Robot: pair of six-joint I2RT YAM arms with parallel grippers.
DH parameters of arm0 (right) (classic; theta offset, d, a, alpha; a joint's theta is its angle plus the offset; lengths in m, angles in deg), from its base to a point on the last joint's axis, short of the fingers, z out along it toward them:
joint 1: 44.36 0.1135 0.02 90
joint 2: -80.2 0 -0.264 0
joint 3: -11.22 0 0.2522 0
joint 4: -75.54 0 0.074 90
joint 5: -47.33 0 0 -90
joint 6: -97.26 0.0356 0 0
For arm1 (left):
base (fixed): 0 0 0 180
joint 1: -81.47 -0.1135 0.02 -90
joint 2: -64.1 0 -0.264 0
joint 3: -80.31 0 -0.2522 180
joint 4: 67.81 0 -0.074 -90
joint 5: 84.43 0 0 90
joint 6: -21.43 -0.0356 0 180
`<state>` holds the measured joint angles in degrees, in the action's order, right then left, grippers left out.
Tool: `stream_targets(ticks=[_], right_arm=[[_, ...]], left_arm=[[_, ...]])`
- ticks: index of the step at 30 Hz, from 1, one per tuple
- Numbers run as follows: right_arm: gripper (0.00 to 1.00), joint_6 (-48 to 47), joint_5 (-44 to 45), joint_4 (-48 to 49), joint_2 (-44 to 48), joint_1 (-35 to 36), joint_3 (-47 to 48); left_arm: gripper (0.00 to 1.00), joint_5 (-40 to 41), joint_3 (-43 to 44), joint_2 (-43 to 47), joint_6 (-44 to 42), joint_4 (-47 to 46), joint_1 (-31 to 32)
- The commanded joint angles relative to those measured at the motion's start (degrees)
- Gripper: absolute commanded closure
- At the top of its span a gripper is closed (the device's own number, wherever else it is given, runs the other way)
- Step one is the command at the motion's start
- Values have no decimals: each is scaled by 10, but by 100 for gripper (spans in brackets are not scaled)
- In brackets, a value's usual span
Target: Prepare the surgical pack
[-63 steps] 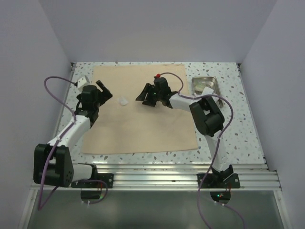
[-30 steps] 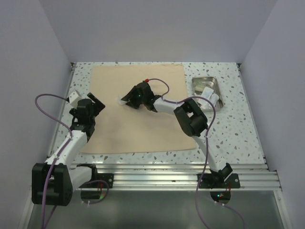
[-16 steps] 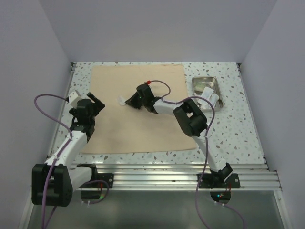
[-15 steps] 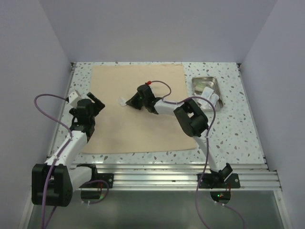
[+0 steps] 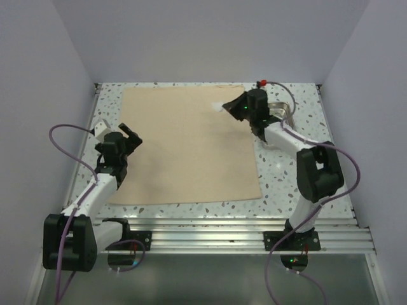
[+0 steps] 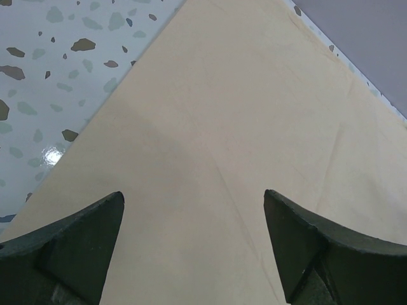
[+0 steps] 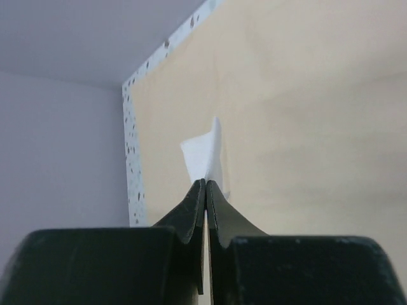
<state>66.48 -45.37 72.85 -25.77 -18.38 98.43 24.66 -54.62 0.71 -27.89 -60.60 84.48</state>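
A glossy white table (image 5: pixel 280 190), flecked with grey and dark specks, fills the floor of a plain enclosure. Matte pale lilac-grey panels form the far wall (image 5: pixel 210 38), left wall (image 5: pixel 38 127) and right wall (image 5: pixel 375 127). Ribbed aluminium rails (image 5: pixel 210 232) run along the table's near edge. Soft, even light leaves one small glare spot (image 6: pixel 53 154) on the tabletop.

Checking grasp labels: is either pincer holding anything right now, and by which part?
Right pincer is shut on a white gauze packet, pinching one edge of it. Left pincer is open over the tan sheet, holding nothing.
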Motion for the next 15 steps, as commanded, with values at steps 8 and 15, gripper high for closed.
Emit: stream_targets(ticks=[8,15], right_arm=[[100,-110,-45,-94,96,-209,-42],[100,-102,-49,-87,72,-259,-77]], left_arm=[[2,-34,2,-21,-13,-58,-4],[3,-53,6,-10,-10,-48,-4]])
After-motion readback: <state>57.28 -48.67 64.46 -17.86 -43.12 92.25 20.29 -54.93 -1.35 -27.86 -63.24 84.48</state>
